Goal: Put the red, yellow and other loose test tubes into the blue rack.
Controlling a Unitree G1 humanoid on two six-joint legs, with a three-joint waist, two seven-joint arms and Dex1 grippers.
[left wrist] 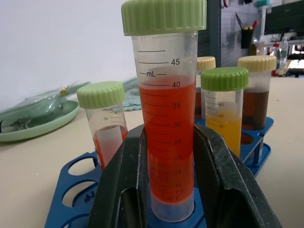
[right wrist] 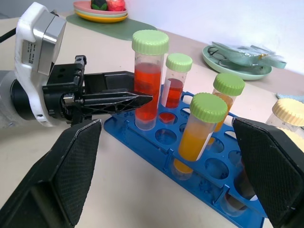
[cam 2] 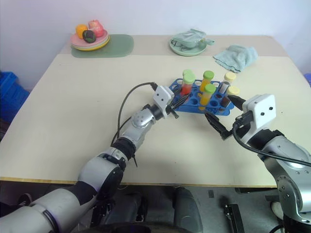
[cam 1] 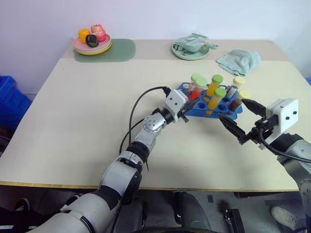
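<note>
The blue rack (cam 1: 198,113) lies right of the table's middle. At its near-left corner a red tube with a light green cap (left wrist: 164,95) is held upright over a hole, and my left gripper (left wrist: 168,138) is shut on its lower body from the left. A second red tube (right wrist: 175,85), two yellow-orange tubes with green caps (right wrist: 199,128) and a dark brown tube with a cream cap (left wrist: 256,97) stand in the rack. My right gripper (cam 1: 232,109) stands open just right of the rack's near side, with nothing held.
At the table's back left is a plate of toy fruit (cam 1: 92,43) on a green mat. A pale green plate with a plastic bag (cam 1: 190,48) and a teal cloth (cam 1: 239,60) lie behind the rack. A blue crate (cam 1: 9,104) stands beyond the left edge.
</note>
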